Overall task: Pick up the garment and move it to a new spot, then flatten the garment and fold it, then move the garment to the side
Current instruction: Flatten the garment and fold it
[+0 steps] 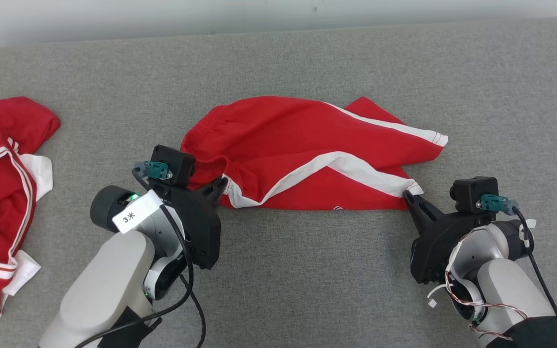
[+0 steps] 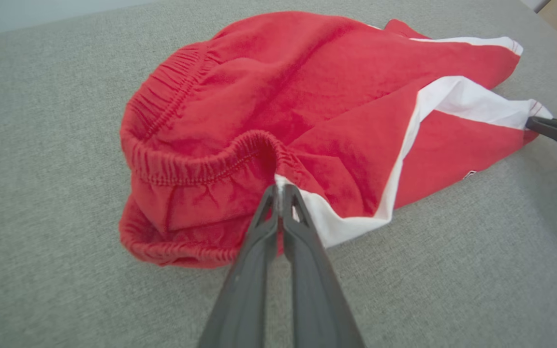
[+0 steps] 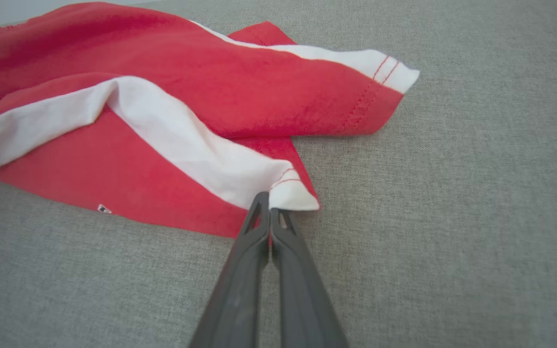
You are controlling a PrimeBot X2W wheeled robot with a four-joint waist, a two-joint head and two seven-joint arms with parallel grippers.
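While lying on grey woven upholstery [image 1: 307, 280], the red white-striped cloth shorts [image 1: 298, 140] are pinched at the waistband by the left gripper [image 2: 279, 191], at a hem corner by the right gripper [image 3: 269, 202]; a white tag [image 1: 136, 212] is marked "3".

Red white-striped fabric shorts [image 1: 307, 145] lie mid-frame on the grey cloth bench [image 1: 307, 280], left gripper [image 1: 223, 182] pinching their lower-left edge, right gripper [image 1: 408, 195] their lower-right corner.

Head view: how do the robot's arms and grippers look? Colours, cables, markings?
Both forearms are pale grey-white. The left gripper and right gripper are black, with long dark fingers and a boxy camera with teal plug. The left arm bears a white tag and black cable; the right arm has thin red-white wires.
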